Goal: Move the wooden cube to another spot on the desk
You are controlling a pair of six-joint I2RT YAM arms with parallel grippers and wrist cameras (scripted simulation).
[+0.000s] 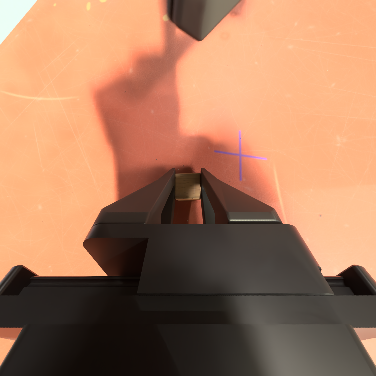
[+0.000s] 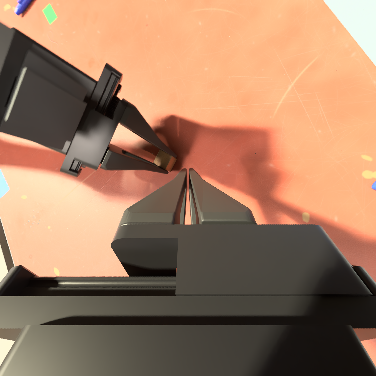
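The small wooden cube (image 1: 187,186) sits between the fingertips of my left gripper (image 1: 188,173), which is shut on it right at the orange desk surface (image 1: 61,142). In the right wrist view the left gripper (image 2: 171,163) comes in from the left with the cube (image 2: 163,160) clamped at its tips. My right gripper (image 2: 187,169) is shut and empty, its tips just right of and below the cube. A purple cross mark (image 1: 240,155) lies on the desk just right of the left gripper's tips.
A dark part of the right arm (image 1: 200,16) hangs at the top of the left wrist view. A green patch (image 2: 49,13), a blue patch (image 2: 4,183) and a blue object (image 2: 22,5) lie at the desk's edges. Yellow flecks (image 2: 368,174) dot the desk.
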